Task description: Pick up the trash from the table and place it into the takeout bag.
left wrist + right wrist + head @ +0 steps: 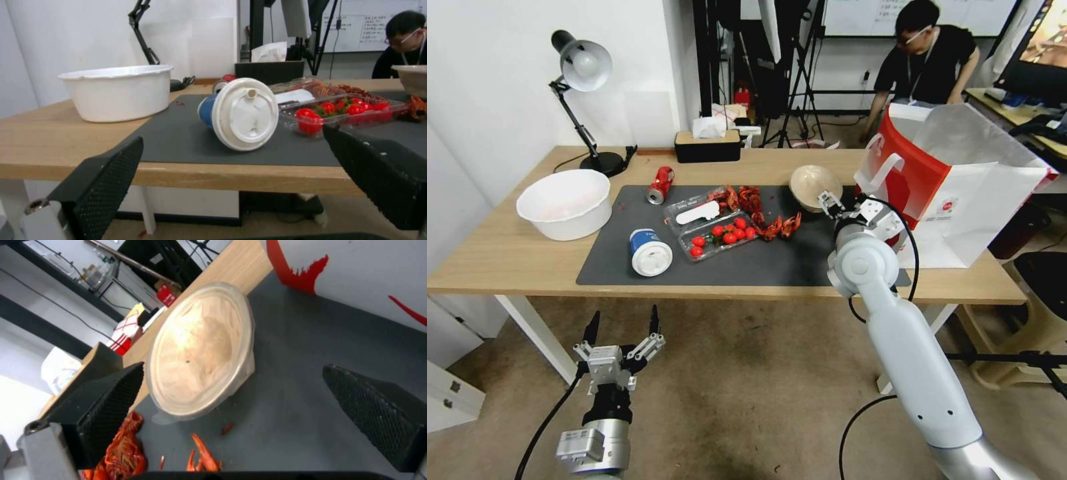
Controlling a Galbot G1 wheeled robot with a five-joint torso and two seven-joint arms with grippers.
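On the dark mat (774,267) of the table (507,257), a beige bowl (814,185) stands tilted near the red-and-white takeout bag (960,187). My right gripper (839,202) hovers just in front of the bowl, open; in the right wrist view the bowl (202,350) lies between and beyond the two fingers (106,400). A blue-and-white paper cup (650,252) lies on its side at the mat's front left, and a red soda can (660,185) lies at the mat's back left. My left gripper (624,327) is held open in front of the table's front edge, facing the cup (240,113).
A large white bowl (565,203) sits left of the mat. A clear tray of red tomatoes (720,237) and red crayfish shells (764,217) lie mid-mat. A desk lamp (584,100) and tissue box (707,143) stand at the back edge.
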